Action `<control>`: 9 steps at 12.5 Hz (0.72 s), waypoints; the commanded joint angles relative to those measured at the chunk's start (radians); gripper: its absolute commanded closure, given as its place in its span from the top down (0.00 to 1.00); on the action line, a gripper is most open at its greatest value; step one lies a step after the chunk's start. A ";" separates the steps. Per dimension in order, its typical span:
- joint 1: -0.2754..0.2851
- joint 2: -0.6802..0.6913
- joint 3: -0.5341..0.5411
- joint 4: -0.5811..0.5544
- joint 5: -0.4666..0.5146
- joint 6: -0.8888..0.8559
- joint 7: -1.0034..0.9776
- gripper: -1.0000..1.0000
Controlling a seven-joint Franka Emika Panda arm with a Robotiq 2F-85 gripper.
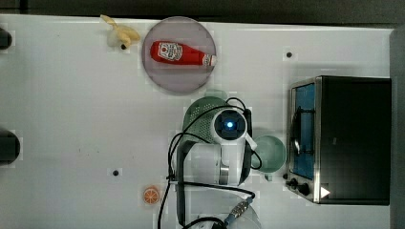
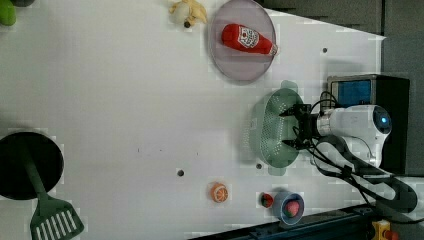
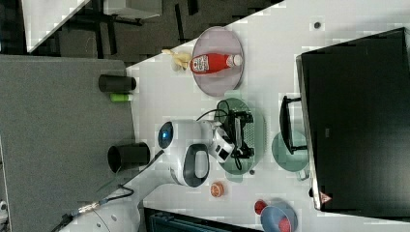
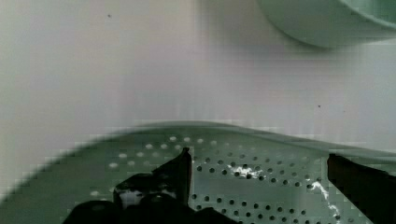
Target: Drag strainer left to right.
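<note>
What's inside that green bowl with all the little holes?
The tool, fingers spread apart, sits down in the strainer. Around it is bare perforated wall, no food. The bowl floor beneath the tool is only partly hidden.

A white surface fills the scene under even light; in the right view, dark floor and a grey panel border it.

In the top view, the strainer lies between the plate and cup, oven rightmost.
</note>
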 commanded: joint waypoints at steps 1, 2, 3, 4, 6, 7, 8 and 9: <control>-0.004 -0.029 -0.037 0.007 0.007 0.019 -0.084 1.00; -0.004 -0.047 -0.018 0.005 0.007 -0.003 -0.118 1.00; -0.004 -0.080 0.006 0.006 0.008 -0.023 -0.163 1.00; -0.004 -0.129 0.024 0.009 0.008 -0.045 -0.219 1.00; -0.004 -0.240 0.039 0.034 0.010 -0.171 -0.375 1.00; -0.004 -0.295 0.040 0.061 0.010 -0.255 -0.450 1.00; -0.004 -0.348 0.039 0.096 0.011 -0.343 -0.521 1.00; -0.004 -0.398 0.039 0.138 0.011 -0.430 -0.574 1.00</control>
